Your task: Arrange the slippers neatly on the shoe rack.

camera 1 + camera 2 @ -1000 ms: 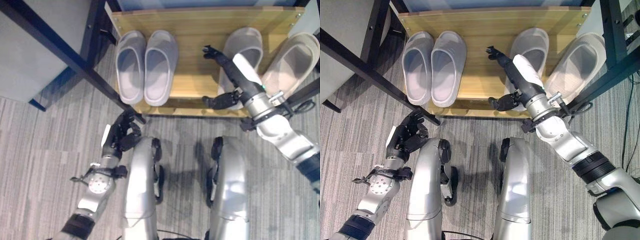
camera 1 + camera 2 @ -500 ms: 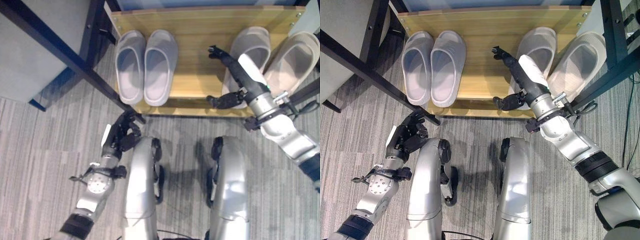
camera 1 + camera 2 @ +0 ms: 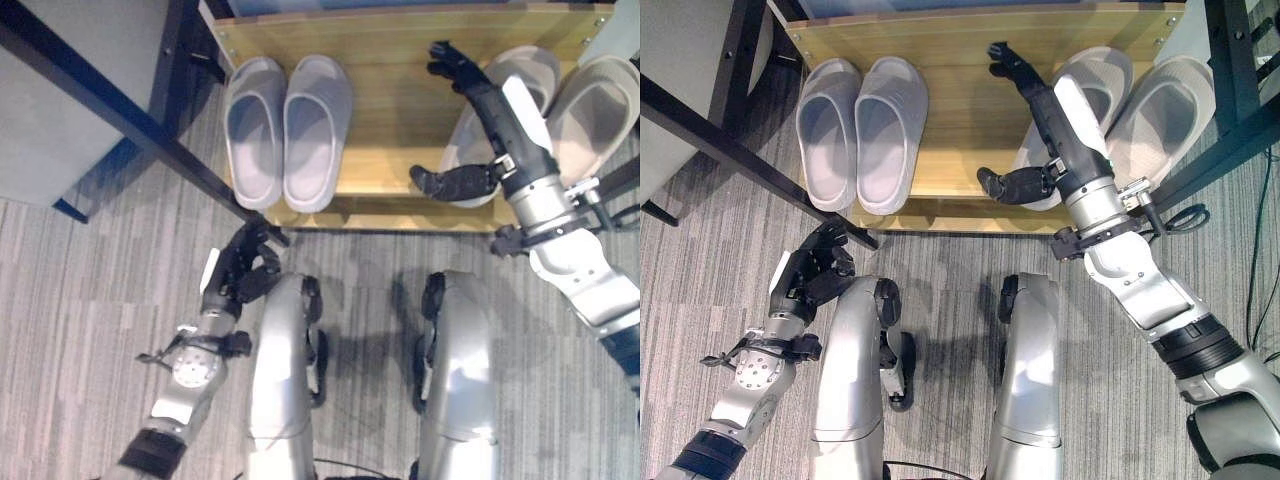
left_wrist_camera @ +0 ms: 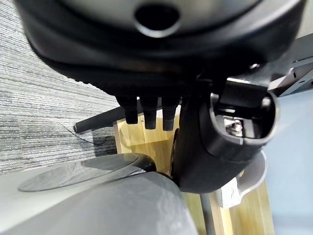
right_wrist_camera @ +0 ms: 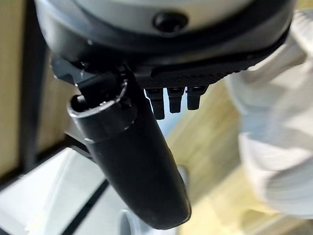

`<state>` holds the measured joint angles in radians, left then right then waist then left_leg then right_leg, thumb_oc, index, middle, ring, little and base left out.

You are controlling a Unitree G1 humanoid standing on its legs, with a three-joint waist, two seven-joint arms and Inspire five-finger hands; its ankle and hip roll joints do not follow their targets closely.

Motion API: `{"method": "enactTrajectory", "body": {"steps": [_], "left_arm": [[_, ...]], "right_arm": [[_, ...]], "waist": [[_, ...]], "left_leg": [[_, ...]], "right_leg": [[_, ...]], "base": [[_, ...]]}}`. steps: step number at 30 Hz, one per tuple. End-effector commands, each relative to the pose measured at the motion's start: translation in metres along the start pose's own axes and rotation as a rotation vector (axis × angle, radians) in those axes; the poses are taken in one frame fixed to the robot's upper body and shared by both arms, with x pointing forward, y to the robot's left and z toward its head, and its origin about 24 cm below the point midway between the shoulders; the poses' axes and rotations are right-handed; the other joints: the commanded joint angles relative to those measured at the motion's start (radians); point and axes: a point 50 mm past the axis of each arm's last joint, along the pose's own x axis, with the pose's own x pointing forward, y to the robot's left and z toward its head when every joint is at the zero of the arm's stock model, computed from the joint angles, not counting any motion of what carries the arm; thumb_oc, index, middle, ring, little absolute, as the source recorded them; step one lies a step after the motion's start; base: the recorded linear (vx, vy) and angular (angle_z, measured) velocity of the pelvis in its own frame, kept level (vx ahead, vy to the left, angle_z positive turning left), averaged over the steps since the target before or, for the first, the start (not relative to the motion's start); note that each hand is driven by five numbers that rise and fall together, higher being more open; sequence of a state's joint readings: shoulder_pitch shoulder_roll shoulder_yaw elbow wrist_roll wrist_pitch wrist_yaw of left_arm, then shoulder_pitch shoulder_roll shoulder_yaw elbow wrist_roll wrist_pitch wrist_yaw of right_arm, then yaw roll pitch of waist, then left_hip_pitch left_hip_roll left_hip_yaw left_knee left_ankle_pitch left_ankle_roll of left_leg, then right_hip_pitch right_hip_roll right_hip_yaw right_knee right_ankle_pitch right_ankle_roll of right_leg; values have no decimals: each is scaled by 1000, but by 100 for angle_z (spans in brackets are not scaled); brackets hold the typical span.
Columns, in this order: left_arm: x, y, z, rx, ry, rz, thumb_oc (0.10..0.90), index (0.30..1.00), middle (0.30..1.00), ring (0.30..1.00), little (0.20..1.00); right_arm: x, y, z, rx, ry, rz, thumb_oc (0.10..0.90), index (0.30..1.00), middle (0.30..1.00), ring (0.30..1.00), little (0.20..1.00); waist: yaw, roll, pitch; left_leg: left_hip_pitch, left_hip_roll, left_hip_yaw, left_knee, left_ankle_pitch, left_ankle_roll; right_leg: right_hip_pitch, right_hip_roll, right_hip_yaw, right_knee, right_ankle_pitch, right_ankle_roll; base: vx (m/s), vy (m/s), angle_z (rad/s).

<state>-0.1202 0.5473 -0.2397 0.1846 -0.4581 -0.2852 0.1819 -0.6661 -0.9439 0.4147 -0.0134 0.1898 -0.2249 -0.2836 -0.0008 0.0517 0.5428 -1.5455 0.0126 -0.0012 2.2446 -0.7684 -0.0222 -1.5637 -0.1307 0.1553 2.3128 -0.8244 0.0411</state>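
shoe rack: wooden shelf under right hand | grey slipper pair: side by side, past left hand | pale slipper pair: tilted; inner one touching right hand's far side, outer one beyond | right hand: fingers straight, thumb spread wide, grips nothing | left hand: curled, empty, near rack's front edge

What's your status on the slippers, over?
Right hand open, fingers straight against the beige pair's inner slipper. Left hand curled, idle above the carpet. Grey pair aligned on the rack. Nothing blocking.
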Motion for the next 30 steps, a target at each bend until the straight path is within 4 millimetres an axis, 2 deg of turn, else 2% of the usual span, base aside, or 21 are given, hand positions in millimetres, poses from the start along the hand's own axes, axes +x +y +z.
{"method": "enactTrajectory", "body": {"steps": [1, 4, 7, 9, 12, 13, 14, 15, 16, 17, 21, 23, 24, 25, 26, 27, 28, 29, 30], "left_arm": [[-45, 14, -44, 54, 214, 47, 800, 900, 900, 900, 900], [-39, 21, -34, 45, 156, 98, 800, 900, 900, 900, 900], [-24, 30, -19, 46, 70, 154, 800, 900, 900, 900, 900], [-12, 32, -6, 31, 4, 176, 800, 900, 900, 900, 900], [3, 33, 10, 7, -73, 188, 800, 900, 900, 900, 900], [7, 34, 16, -5, -99, 190, 800, 900, 900, 900, 900], [7, 34, 16, -4, -99, 189, 800, 900, 900, 900, 900], [7, 32, 15, -11, -94, 179, 800, 900, 900, 900, 900], [6, 32, 14, -10, -93, 178, 800, 900, 900, 900, 900], [5, 31, 11, -25, -80, 168, 800, 900, 900, 900, 900], [1, 21, 3, -55, -51, 112, 800, 900, 900, 900, 900], [-1, 17, -2, -61, -29, 79, 800, 900, 900, 900, 900], [-1, 17, -2, -61, -29, 79, 800, 900, 900, 900, 900], [-7, 12, -9, -66, 1, 45, 800, 900, 900, 900, 900], [-7, 12, -9, -65, 2, 45, 800, 900, 900, 900, 900], [-12, 9, -15, -67, 26, 20, 800, 900, 900, 900, 900], [-12, 9, -15, -67, 28, 20, 800, 900, 900, 900, 900], [-17, 7, -20, -69, 53, -4, 800, 900, 900, 900, 900], [-17, 7, -20, -69, 53, -4, 800, 900, 900, 900, 900]], "right_arm": [[14, -34, 64, 93, -347, -172, 800, 900, 900, 900, 900], [8, -35, 69, 128, -378, -188, 800, 900, 900, 900, 900], [8, -42, 75, 112, -417, -214, 800, 900, 900, 900, 900], [8, -47, 77, 105, -429, -247, 800, 900, 900, 900, 900], [8, -50, 75, 98, -428, -273, 800, 900, 900, 900, 900], [6, -47, 66, 111, -384, -286, 800, 900, 900, 900, 900], [6, -47, 66, 111, -384, -287, 800, 900, 900, 900, 900], [3, -42, 56, 129, -338, -282, 800, 900, 900, 900, 900], [2, -42, 56, 130, -336, -282, 800, 900, 900, 900, 900], [-2, -32, 44, 165, -280, -267, 800, 900, 900, 900, 900], [-18, -1, 11, 191, -106, -172, 800, 900, 900, 900, 900], [-32, 18, -7, 209, -2, -108, 800, 900, 900, 900, 900], [-32, 18, -7, 209, -2, -108, 800, 900, 900, 900, 900], [-52, 38, -28, 212, 124, -50, 800, 900, 900, 900, 900], [-53, 39, -28, 213, 125, -49, 800, 900, 900, 900, 900], [-71, 56, -43, 219, 225, -2, 800, 900, 900, 900, 900], [-71, 56, -43, 220, 226, -2, 800, 900, 900, 900, 900], [-93, 73, -58, 221, 336, 48, 800, 900, 900, 900, 900], [-93, 73, -58, 221, 336, 48, 800, 900, 900, 900, 900]], "waist": [[47, -70, -23], [54, -94, -23], [68, -107, -23], [73, -91, -23], [72, -71, -23], [65, -59, -46], [64, -58, -48], [60, -52, -84], [60, -51, -88], [55, -50, -112], [50, -58, -125], [46, -63, -135], [46, -62, -134], [44, -70, -147], [44, -69, -144], [47, -75, -159], [47, -74, -156], [48, -74, -173], [48, -74, -171]], "left_leg": [[-24, -28, -8, -37, -14, -12], [-24, -25, 9, -99, 5, -16], [-24, -34, 24, -275, 70, -16], [-24, -58, 6, -405, 144, -10], [-24, -76, -21, -526, 227, -2], [-24, -74, -46, -610, 277, 2], [-24, -76, -48, -617, 285, 2], [-24, -71, -57, -674, 312, 2], [-24, -73, -59, -682, 320, 3], [23, -67, -70, -791, 366, 1], [190, -60, -90, -1038, 452, -10], [271, -59, -107, -1156, 502, -15], [273, -59, -108, -1158, 503, -15], [357, -53, -122, -1270, 546, -23], [365, -52, -124, -1278, 550, -23], [452, -36, -149, -1394, 587, -22], [461, -36, -151, -1403, 592, -22], [566, -29, -161, -1536, 628, -24], [568, -28, -162, -1537, 628, -24]], "right_leg": [[-6, 25, 50, -4, 80, -115], [-6, 31, 52, -52, 104, -127], [18, 24, 28, -211, 142, -132], [40, 19, -9, -338, 176, -129], [53, 3, -54, -468, 212, -118], [58, -18, -86, -560, 234, -109], [59, -20, -89, -567, 240, -109], [64, -28, -110, -620, 253, -104], [65, -29, -113, -628, 260, -105], [114, -41, -149, -741, 290, -97], [277, -40, -198, -987, 361, -79], [358, -38, -223, -1113, 403, -71], [361, -38, -224, -1115, 404, -71], [446, -39, -248, -1238, 436, -61], [456, -38, -250, -1247, 440, -61], [534, -35, -269, -1344, 469, -49], [543, -34, -272, -1353, 473, -49], [634, -22, -303, -1463, 510, -32], [637, -21, -303, -1465, 511, -32]], "base": [[2, -56, 2], [-29, -74, 5], [-137, -45, 4], [-173, 54, 14], [-156, 80, 8], [-119, 76, 3], [-107, 79, 7], [-54, 33, 9], [-158, 39, 17], [-185, 21, 15], [-187, -20, 12], [-115, -37, 8], [-102, -46, 9], [-67, -32, 8], [-76, -54, 9], [-29, -25, 5], [-20, -51, 6], [-9, -29, 3], [-61, -35, 7]]}}
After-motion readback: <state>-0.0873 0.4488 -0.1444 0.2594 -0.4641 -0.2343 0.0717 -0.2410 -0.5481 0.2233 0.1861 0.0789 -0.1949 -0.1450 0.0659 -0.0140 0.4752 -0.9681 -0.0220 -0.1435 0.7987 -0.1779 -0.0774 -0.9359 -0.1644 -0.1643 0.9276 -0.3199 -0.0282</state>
